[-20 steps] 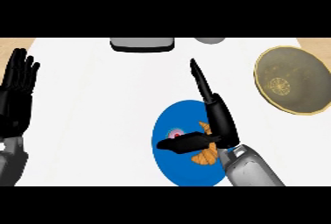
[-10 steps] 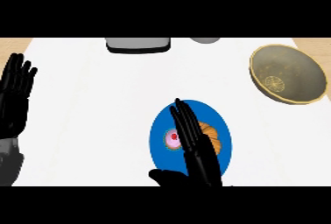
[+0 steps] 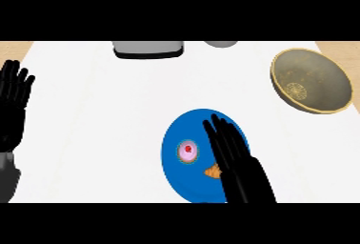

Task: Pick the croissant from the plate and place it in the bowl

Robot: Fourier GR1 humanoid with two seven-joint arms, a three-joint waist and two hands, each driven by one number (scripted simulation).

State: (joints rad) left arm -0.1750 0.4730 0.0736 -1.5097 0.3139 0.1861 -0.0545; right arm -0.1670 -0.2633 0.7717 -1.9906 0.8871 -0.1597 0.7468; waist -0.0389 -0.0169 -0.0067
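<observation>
The right hand (image 3: 235,162) is seen over the blue plate (image 3: 184,169), coming up from the lower edge with its fingers (image 3: 219,136) straight, close together and pointing away from the robot. Nothing is held in it; the fingers are stretched flat above the right half of the plate. The croissant (image 3: 212,171) is found on the plate, just to the left of the palm: only a small orange end is shown, and the rest is hidden beneath the hand. Whether the hand is touching the pastry cannot be told from this view. Further left of the hand, on the same plate, a small round pink item with a red centre (image 3: 187,150) is seen, lying apart from the croissant.

The bowl (image 3: 311,79), brownish-gold with a pale rim, is placed well ahead of the right hand and off to its right, near the bench's far right side. It is tilted so that its inside is shown.

The left hand (image 3: 14,105) is seen at the left edge, open with fingers up, resting well apart from everything. Beyond the right hand, at the far edge of the white bench (image 3: 105,119), a grey boxy object (image 3: 148,48) and a smaller grey round object (image 3: 222,44) are partly cut off.
</observation>
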